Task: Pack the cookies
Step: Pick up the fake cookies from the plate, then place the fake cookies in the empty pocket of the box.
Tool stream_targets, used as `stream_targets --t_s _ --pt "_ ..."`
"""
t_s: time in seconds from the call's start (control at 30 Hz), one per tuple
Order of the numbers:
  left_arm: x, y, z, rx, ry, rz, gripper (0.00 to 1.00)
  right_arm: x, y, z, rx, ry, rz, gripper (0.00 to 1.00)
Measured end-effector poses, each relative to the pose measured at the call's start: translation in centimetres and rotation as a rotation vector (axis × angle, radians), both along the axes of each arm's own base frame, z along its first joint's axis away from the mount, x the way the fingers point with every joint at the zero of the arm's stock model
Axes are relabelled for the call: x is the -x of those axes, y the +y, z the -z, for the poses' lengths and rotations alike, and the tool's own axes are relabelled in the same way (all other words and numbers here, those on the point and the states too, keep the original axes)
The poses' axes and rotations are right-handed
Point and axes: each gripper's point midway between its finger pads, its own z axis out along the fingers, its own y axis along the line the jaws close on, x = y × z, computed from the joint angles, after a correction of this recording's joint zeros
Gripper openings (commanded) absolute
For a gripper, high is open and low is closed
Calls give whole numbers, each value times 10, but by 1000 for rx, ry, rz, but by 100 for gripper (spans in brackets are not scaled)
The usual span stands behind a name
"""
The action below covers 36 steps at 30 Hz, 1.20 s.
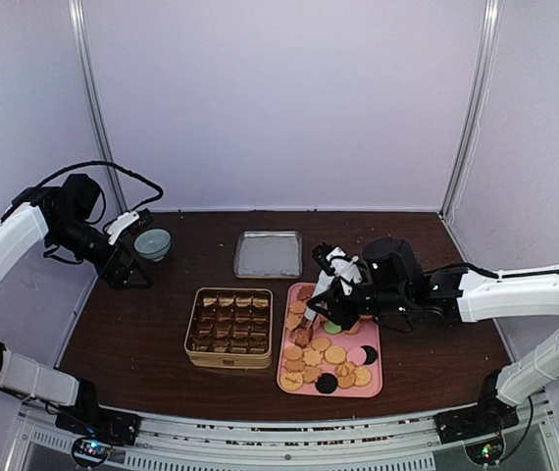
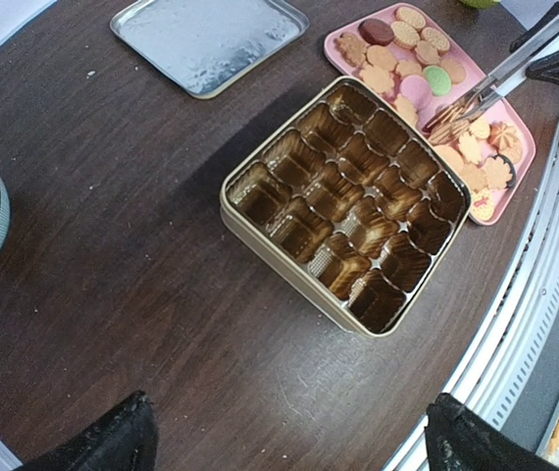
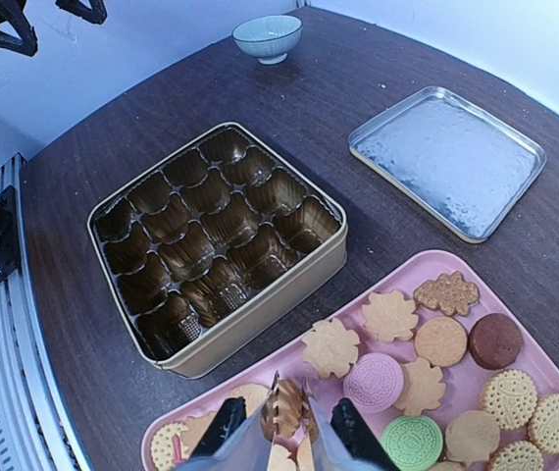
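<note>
Cookies (image 1: 334, 354) lie on a pink tray (image 1: 373, 378) right of a gold tin (image 1: 228, 361) whose brown cups hold nothing. My right gripper (image 3: 287, 437) is shut on metal tongs (image 3: 304, 456), and the tong tips pinch a ridged tan cookie (image 3: 284, 407) on edge just above the tray (image 3: 397, 280). Leaf-shaped, round tan, pink, green and dark cookies (image 3: 441, 339) lie beside it. My left gripper (image 2: 289, 442) hangs open over bare table, short of the tin (image 2: 289, 265), and holds nothing. In the top view it (image 1: 127, 270) sits at the far left.
A flat silver lid (image 1: 268, 253) lies behind the tin and tray. A pale blue bowl (image 1: 152, 242) stands at the back left, right by the left gripper. Dark wood table runs to a metal rail (image 2: 544, 285) at the near edge.
</note>
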Motion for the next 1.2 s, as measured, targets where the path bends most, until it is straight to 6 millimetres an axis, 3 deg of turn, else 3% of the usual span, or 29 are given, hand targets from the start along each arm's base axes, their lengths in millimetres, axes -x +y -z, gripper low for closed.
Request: stream_targets --t_s 0.2,0.37,0.6,0.7,0.8,1.07,1.2 --pt "0 0 0 0 -1 2 98 2 -6 -3 12 1 9 2" --pt "0 -1 0 2 -1 5 98 4 -11 -21 8 -21 12 0" --pt "1 -1 0 5 -1 7 98 2 5 -88 -82 -136 -3 0" --pt "2 -1 4 3 9 7 98 0 24 -108 -117 -173 -23 0" --pt "5 0 10 1 27 3 98 -9 56 -116 -128 -199 -46 0" --pt "-1 16 18 -5 37 -52 98 -39 145 -99 -110 -233 -98 0" --pt "-5 22 25 -9 49 -71 98 -51 171 -87 -97 -246 -108 0"
